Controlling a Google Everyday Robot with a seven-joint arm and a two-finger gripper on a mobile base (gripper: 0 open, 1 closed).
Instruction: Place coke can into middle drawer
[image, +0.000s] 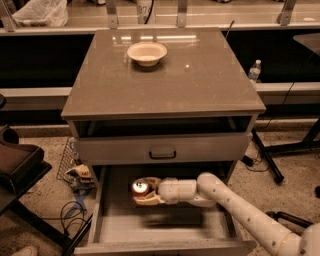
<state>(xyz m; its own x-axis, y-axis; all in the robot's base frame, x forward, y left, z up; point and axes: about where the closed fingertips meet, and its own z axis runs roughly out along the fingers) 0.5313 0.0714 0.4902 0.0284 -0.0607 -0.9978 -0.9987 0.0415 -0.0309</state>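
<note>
In the camera view, your gripper (141, 194) reached sideways over the open middle drawer (165, 226), its fingers closed around the coke can (140, 187). The can stood upright in that grasp, silver top toward the camera, above the left half of the drawer's floor. I could not tell whether it touched the floor.

I judged this the placing step, with the release not yet made. Your next move called for lowering the can to the floor and then opening the fingers. A round aluminium can may tip over on that smooth, flat wood-grain floor.

Higher up, a grey drawer front (210, 147) sat above the arm. A matte white bowl (147, 52) rested on the glossy cabinet top (200, 85).
</note>
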